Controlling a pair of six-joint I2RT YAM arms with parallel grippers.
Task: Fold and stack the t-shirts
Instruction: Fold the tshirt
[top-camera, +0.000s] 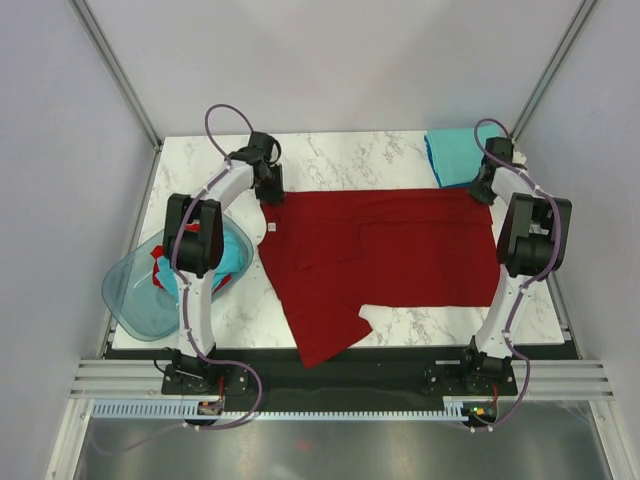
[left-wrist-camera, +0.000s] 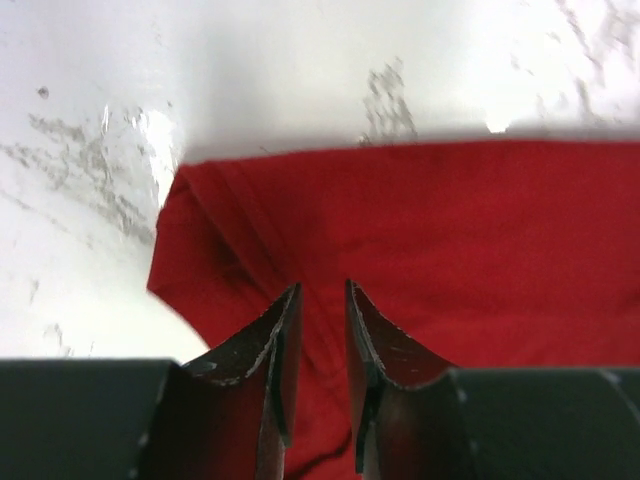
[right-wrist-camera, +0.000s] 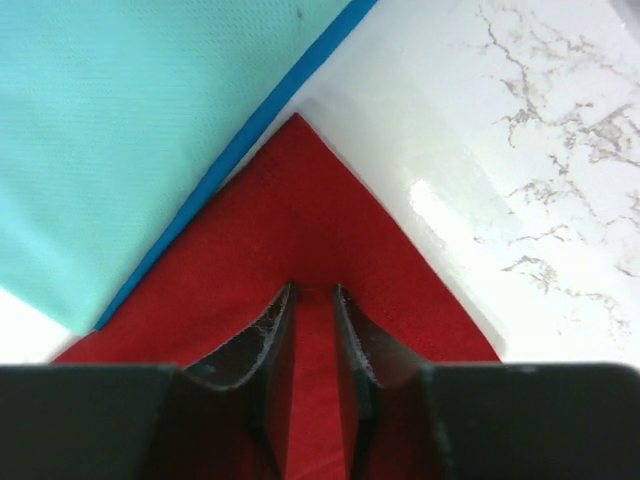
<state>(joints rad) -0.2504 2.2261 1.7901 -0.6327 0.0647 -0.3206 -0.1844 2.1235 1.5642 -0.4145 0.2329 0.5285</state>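
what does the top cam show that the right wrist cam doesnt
Only top: the whole dark red t-shirt spread out, the plastic basin at the left, the left gripper at the shirt's far left corner. Only right wrist: a ridge of red cloth between the fingers of the right gripper. Both: the shirt's far right corner beside the folded teal t-shirt, on the marble table.

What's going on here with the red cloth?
Two robot arms are folding t-shirts. A red shirt lies spread on the table. The left gripper is partly open over its far left corner; the right gripper straddles the far right corner, grip unclear. A folded teal shirt lies beside it; more shirts sit in a basin at left.
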